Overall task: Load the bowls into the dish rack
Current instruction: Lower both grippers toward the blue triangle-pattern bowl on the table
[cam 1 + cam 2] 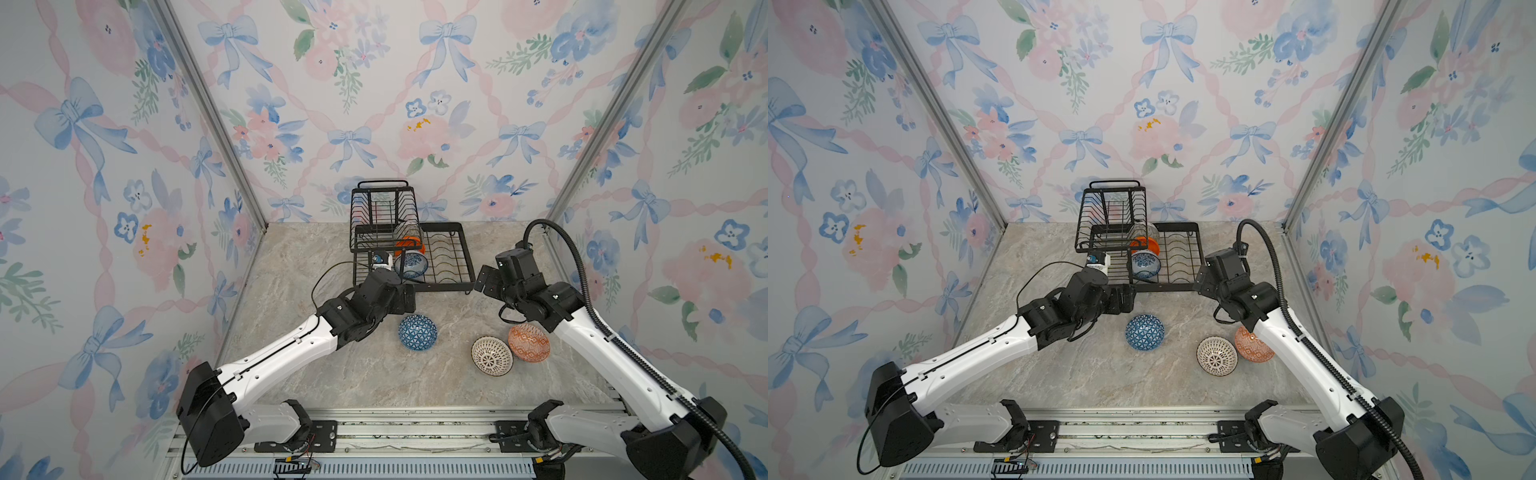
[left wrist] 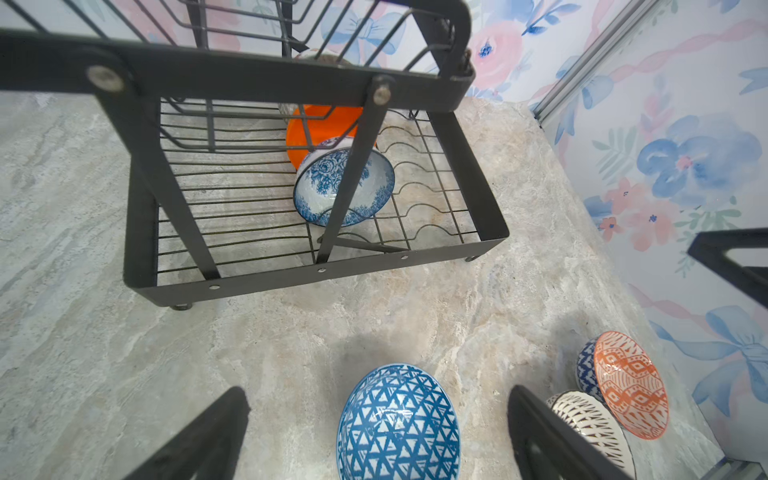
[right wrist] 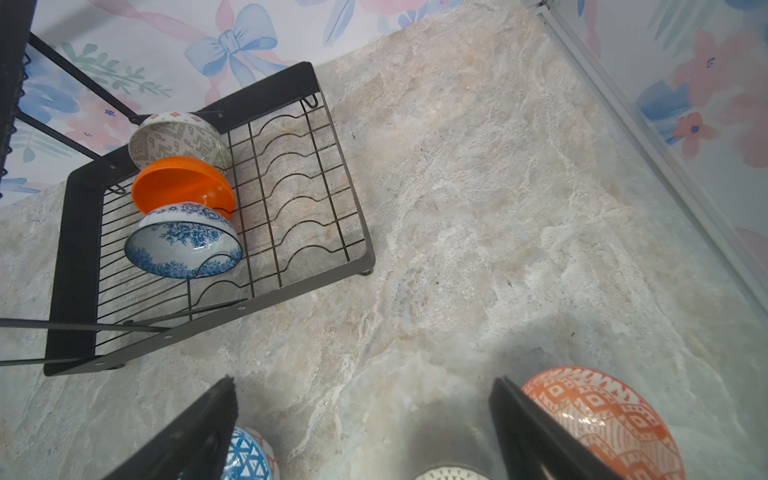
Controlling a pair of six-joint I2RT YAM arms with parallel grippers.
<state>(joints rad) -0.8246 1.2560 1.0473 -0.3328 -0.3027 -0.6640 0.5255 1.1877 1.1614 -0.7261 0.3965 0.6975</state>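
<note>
Left jaws spread wide and empty, just in front of the dish rack (image 1: 446,286), right jaws likewise gaping off its front right corner. In the rack's lower tray stand the pale patterned bowl (image 3: 178,139), plain orange bowl (image 3: 183,187) and blue-floral bowl (image 3: 183,241), on edge in a row. On the counter (image 1: 374,374) before the rack: the blue triangle bowl (image 1: 417,332), and the white lattice bowl (image 1: 491,356) touching the orange-red bowl (image 1: 528,343).

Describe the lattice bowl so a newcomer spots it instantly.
Find the black dish rack at the back of the table. Of three loose bowls in front, the lattice bowl sits beside the orange-red patterned bowl. Only it is white with dark lattice lines.
</note>
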